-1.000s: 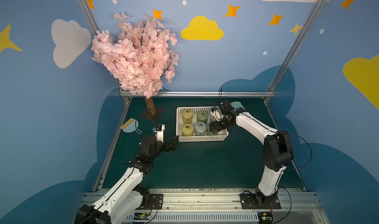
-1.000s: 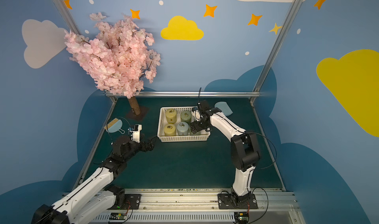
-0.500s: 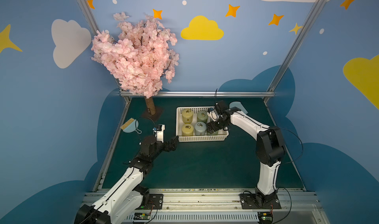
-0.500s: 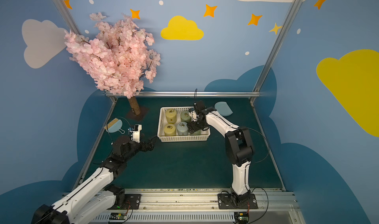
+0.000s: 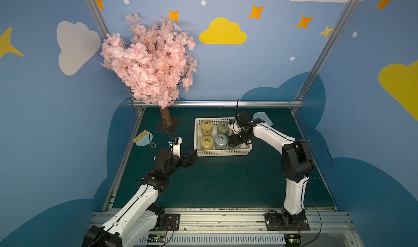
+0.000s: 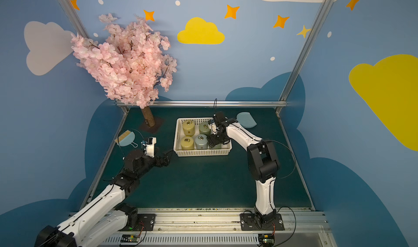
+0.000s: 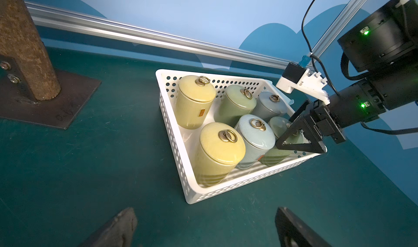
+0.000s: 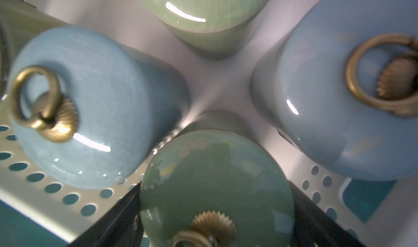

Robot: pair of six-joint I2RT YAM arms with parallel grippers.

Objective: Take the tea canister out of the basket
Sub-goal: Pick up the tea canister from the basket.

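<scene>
Right wrist view puts the green tea canister (image 8: 214,178) directly under my right gripper (image 7: 284,131), one dark finger (image 8: 113,218) on each side of its lid. The fingers sit close against the lid's edge. I cannot tell whether they are pressing on it or just short of contact, and nothing shows the canister lifted off the basket floor.

It stands upright in the basket (image 7: 210,189), in the corner nearest the robot on its right side, and its long axis is vertical. The gripper comes at it from above, so I judge the way out is straight up along that axis.

Room is tight. A pale blue canister (image 7: 253,135) stands just beside it toward the middle of the basket, and a grey-blue canister (image 7: 269,105) stands just behind it. The perforated walls close off the other two sides, so a sideways pull would drag something along.

My right arm is plainly the nearer one. In a top view the left gripper (image 5: 191,158) hangs over the tabletop outside the basket's near left corner, jaws spread wide and holding nothing, well apart from the target.
</scene>
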